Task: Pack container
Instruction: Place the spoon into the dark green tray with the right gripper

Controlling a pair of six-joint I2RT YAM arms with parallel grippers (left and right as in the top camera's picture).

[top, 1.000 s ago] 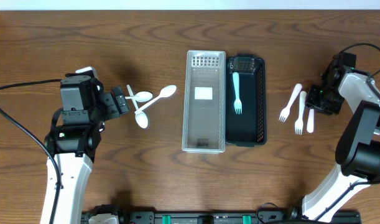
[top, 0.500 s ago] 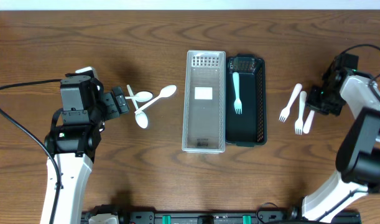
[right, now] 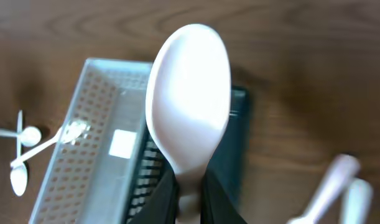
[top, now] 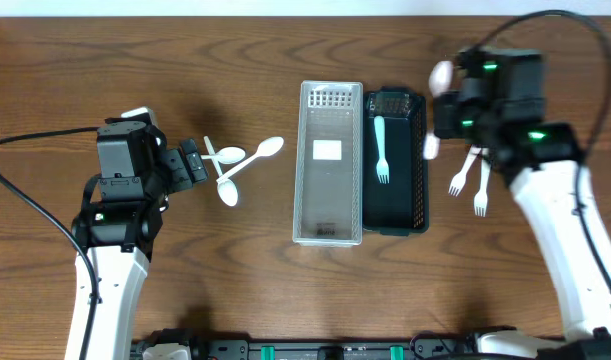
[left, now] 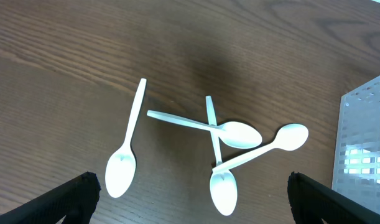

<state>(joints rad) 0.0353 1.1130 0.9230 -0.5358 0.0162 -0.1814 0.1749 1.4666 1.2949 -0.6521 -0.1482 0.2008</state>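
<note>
The black basket (top: pixel 418 160) lay at the centre of the counter (top: pixel 265 300), touching the clear tray (top: pixel 330 190) along one long side; a blue fork (top: pixel 381 150) lay lengthwise inside the basket; the clear tray held no cutlery that could be seen. The right pincer (right: pixel 190 200) was closed narrowly on the handle of a white spoon (right: pixel 188 106), bowl outward, held in the air over the basket's outer edge, as the overhead view confirmed (top: pixel 440 76). Two white forks (top: pixel 470 178) lay on the counter just beyond the basket, beneath the right arm. The left pincer (left: pixel 193 190) stood wide, holding nothing, above four loose spoons (left: pixel 236 134), three of them crossing one another, near the clear tray.
</note>
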